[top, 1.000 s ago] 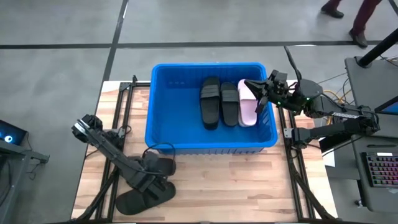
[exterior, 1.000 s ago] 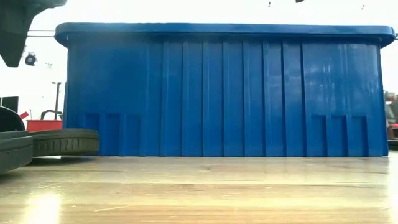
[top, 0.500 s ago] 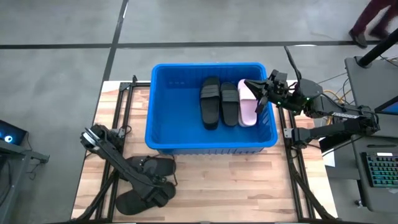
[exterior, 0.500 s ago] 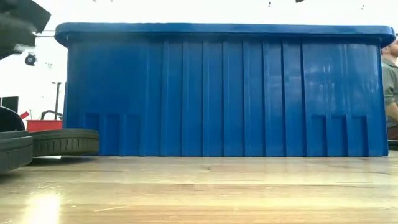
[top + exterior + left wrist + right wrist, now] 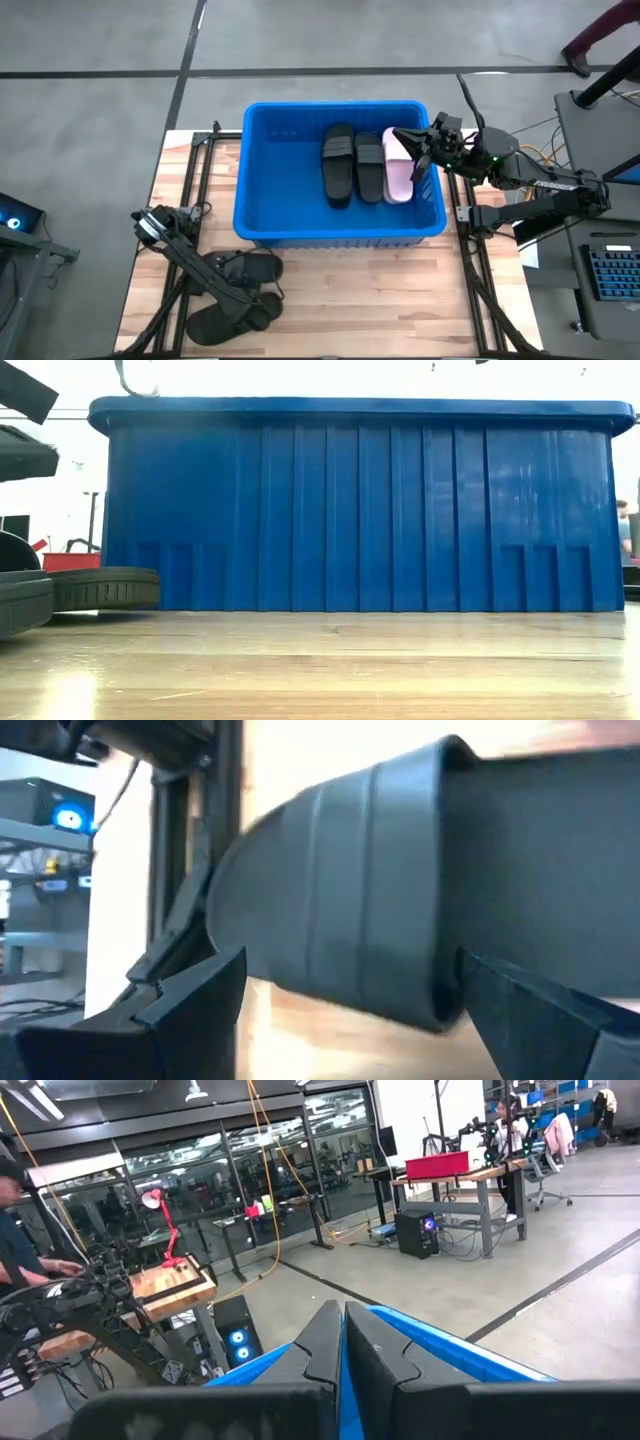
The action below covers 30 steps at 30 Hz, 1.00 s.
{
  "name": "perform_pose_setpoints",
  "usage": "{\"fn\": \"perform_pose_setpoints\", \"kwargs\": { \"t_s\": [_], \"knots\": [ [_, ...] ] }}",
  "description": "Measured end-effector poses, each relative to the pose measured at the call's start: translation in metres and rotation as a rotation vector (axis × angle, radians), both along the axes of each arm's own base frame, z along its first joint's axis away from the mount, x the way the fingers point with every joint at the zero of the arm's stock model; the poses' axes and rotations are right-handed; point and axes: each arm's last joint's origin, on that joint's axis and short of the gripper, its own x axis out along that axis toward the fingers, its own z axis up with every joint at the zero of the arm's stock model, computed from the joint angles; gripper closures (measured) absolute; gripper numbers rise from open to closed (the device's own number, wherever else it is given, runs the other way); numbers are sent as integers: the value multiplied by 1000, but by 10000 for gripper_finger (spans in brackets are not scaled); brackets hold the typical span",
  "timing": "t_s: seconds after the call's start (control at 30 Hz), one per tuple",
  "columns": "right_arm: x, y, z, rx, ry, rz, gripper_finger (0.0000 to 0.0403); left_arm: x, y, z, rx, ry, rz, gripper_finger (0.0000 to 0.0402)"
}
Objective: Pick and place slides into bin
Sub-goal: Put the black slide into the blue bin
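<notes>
The blue bin stands at the table's far middle and fills the low view. Two black slides and a pale pink slide lie inside it. Two more black slides lie on the table near left, one by the bin's front wall and one nearer the front edge. They also show in the low view. My left gripper is open over them, its fingers on either side of a black slide. My right gripper is shut, above the bin's right end. My left gripper has its open fingers on either side of the black slide's rounded strap, coming at it from above. I cannot tell whether they touch it. The slide lies on the table.
Black frame rails run along the table's left and right sides. Bare wood lies in front of the bin. Beyond the table are workbenches and a person in the room.
My left arm has swung toward the table's near edge and come lower over the two black slides on the table. The slides and my right gripper have kept still.
</notes>
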Motion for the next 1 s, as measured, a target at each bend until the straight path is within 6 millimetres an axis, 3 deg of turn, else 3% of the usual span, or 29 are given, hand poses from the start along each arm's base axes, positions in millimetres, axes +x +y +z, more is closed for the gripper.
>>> {"fn": "perform_pose_setpoints", "kwargs": {
  "t_s": [0.6, 0.77, 1.0],
  "knots": [
    [0, 0, 0, 7, -4, 2, 394, -14, 10, -29, -7, 93, 45, 66],
    [0, 0, 0, 7, -4, 2, 394, -13, 9, -30, -18, 80, 44, 108],
    [0, 0, 0, 7, -4, 2, 394, -12, 9, -30, -14, 67, 36, 208]
  ]
}}
